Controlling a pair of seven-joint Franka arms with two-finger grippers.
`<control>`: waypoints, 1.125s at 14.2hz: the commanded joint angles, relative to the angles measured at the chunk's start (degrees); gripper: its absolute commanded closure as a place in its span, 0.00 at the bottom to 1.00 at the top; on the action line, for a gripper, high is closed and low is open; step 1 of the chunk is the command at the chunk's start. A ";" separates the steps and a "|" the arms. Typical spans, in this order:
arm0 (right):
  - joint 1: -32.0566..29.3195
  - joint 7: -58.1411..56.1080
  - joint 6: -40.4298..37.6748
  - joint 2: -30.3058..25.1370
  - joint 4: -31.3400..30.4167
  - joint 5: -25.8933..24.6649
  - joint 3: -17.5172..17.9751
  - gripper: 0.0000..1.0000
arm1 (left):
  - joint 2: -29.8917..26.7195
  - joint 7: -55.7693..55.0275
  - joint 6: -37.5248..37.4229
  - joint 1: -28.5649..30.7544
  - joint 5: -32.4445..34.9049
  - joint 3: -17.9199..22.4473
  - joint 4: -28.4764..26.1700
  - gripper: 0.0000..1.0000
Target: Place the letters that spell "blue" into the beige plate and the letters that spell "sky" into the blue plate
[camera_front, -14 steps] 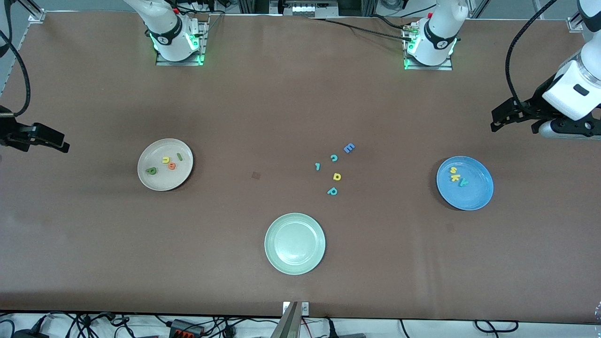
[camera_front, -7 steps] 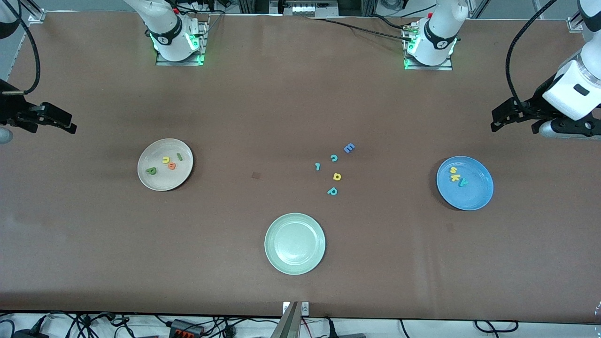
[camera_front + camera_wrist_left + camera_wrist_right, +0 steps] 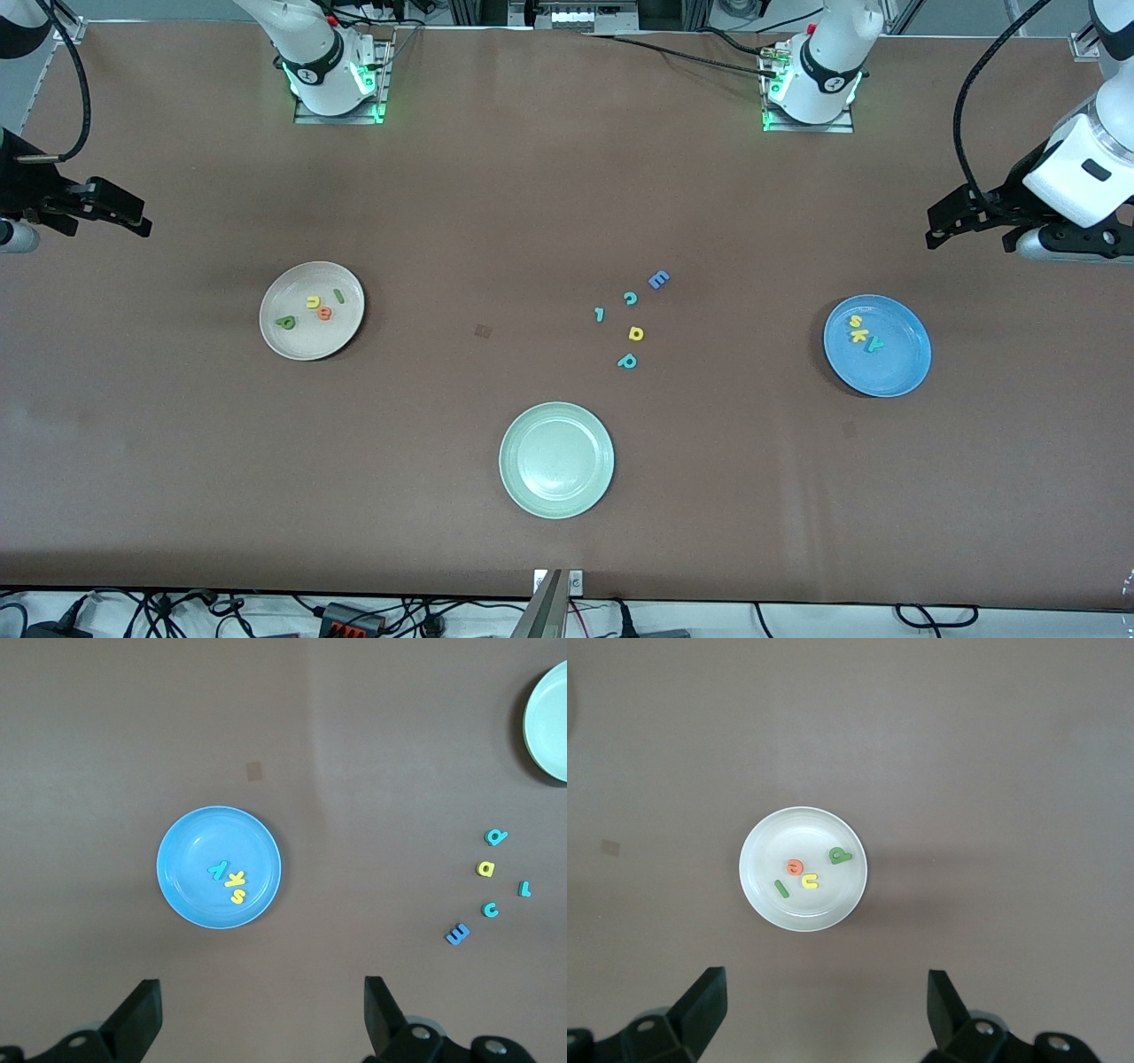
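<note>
Letters spelling "blue" (image 3: 312, 307) lie in the beige plate (image 3: 297, 345) and the letters spelling "sky" (image 3: 861, 332) lie in the blue plate (image 3: 895, 377), I see from the front, with both arms waiting up high at their table ends. My left wrist view shows the left gripper (image 3: 263, 1017) wide open and empty over bare table near the blue plate. My right wrist view shows the right gripper (image 3: 826, 1012) wide open and empty near the beige plate.

"Blue" letters (image 3: 312, 306) in beige plate (image 3: 297, 344), "sky" letters (image 3: 863, 333) in blue plate (image 3: 895, 377)
</note>
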 commanded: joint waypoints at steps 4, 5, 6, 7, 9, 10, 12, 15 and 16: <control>-0.72 0.65 -0.56 -1.39 -0.90 -0.69 0.83 0.00 | 0.95 0.76 -1.27 -0.10 -0.13 -0.03 1.91 0.00; -0.81 0.65 -0.56 -1.39 -0.99 -0.69 0.83 0.00 | 0.87 0.76 -1.35 -0.10 -0.13 -0.03 1.91 0.00; -0.81 0.65 -0.47 -1.30 -0.91 -0.69 0.83 0.00 | 0.87 0.76 -1.35 -0.01 -0.13 -0.03 1.91 0.00; -0.81 0.47 -0.47 -1.38 -0.91 -0.78 0.83 0.00 | 0.87 0.76 -1.35 -0.10 -0.13 -0.03 1.91 0.00; -0.81 0.30 -0.21 -1.30 -0.91 -0.87 0.75 0.00 | 0.87 0.76 -1.35 -0.10 -0.13 -0.03 1.91 0.00; -0.81 0.30 -0.21 -1.21 -0.91 -0.87 0.75 0.00 | 0.87 0.76 -1.35 -0.10 -0.13 -0.03 1.91 0.00; -0.81 0.12 -0.03 -1.21 -0.91 -0.87 0.83 0.00 | 0.87 0.67 -1.35 -0.10 -0.13 -0.03 1.91 0.00; -0.72 0.21 0.06 -1.12 -0.82 -0.87 0.83 0.00 | 0.87 0.67 -1.35 -0.10 -0.13 -0.03 1.91 0.00; -0.72 0.29 -0.03 -1.03 -0.82 -0.87 0.83 0.00 | 0.87 0.67 -1.35 -0.10 -0.22 -0.03 1.91 0.00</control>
